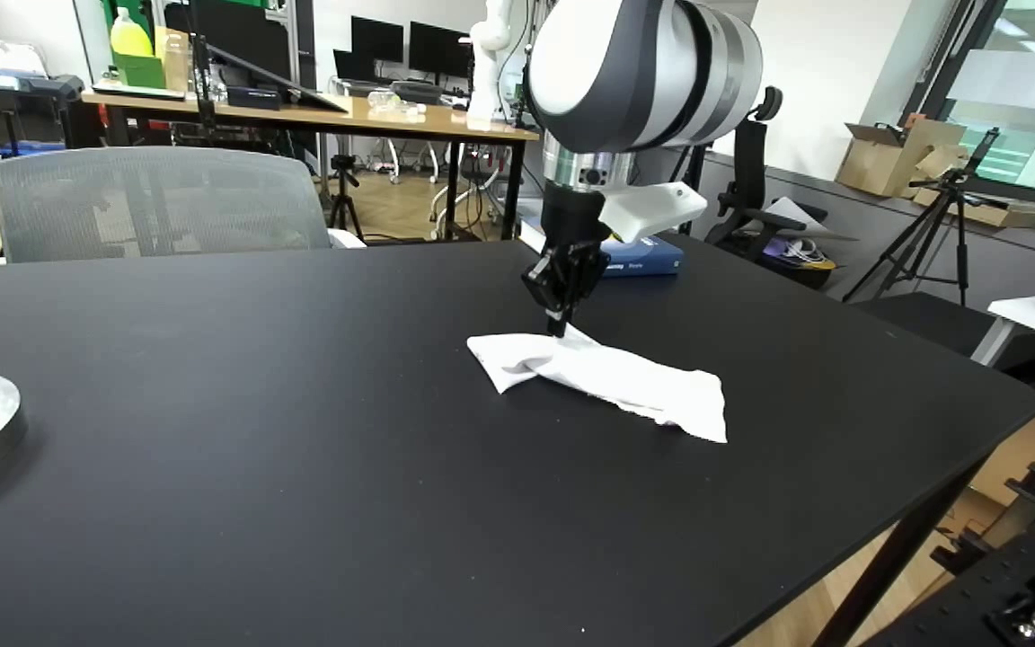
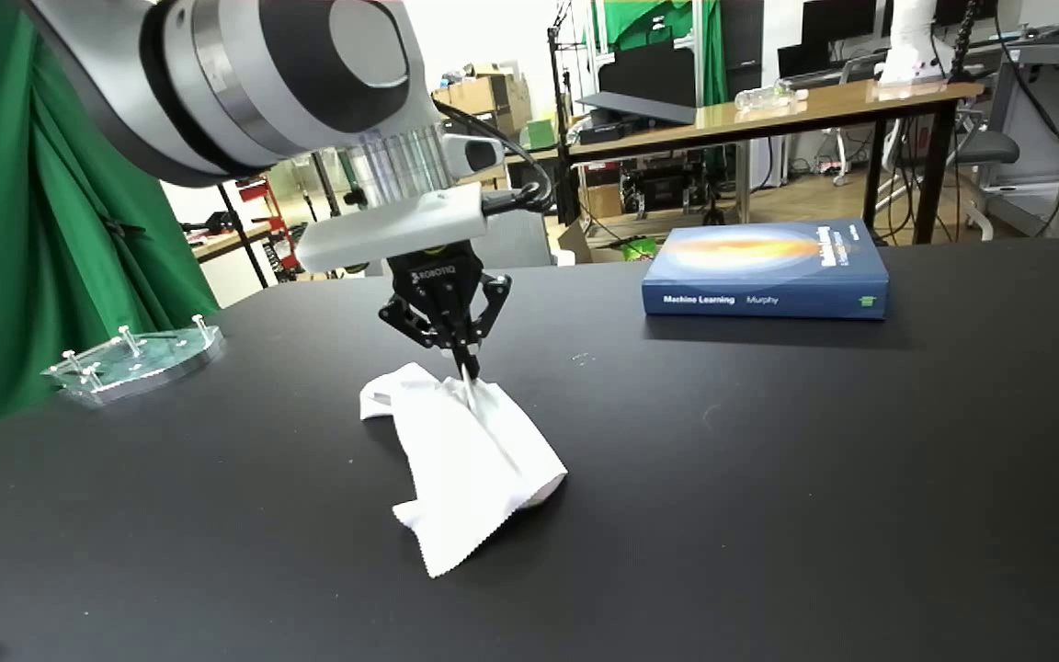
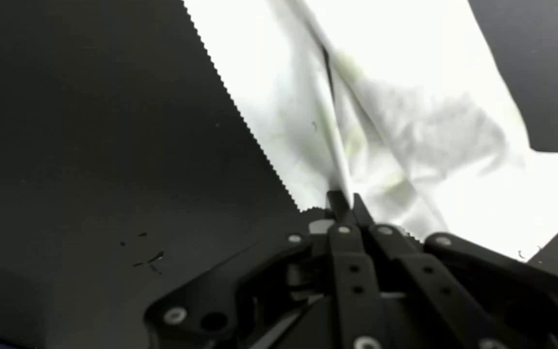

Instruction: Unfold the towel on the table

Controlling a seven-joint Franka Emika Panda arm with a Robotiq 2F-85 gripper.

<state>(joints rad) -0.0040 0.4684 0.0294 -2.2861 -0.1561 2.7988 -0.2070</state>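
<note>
Low in the wrist view, just right of centre, a black two-fingered Robotiq gripper has its fingertips pressed onto a raised fold of a thin white cloth towel with zigzag-cut edges; it is pinching that fold, though I cannot tell whether one layer or more is caught. The towel lies directly under and ahead of the fingertips: in the wrist view it runs up and out through the top of the frame, one zigzag edge slanting down the left, while a broader, crumpled part flares to the right edge. The pinched fold heads up and slightly left, roughly along the towel's length, so my guess is that opening it depends on carrying the fold sideways across that line; pulling along it would probably just drag the whole cloth. In an exterior view the towel is a long strip slanting from the centre toward the lower right, with a short twisted flap at its left, and the gripper meets its upper edge, left of the strip's middle. The only arm at work, a grey-and-white robot arm, comes in from the upper left in an exterior view. Beneath everything is a matte black table; well apart, at upper right there, sits a thick blue book.
</note>
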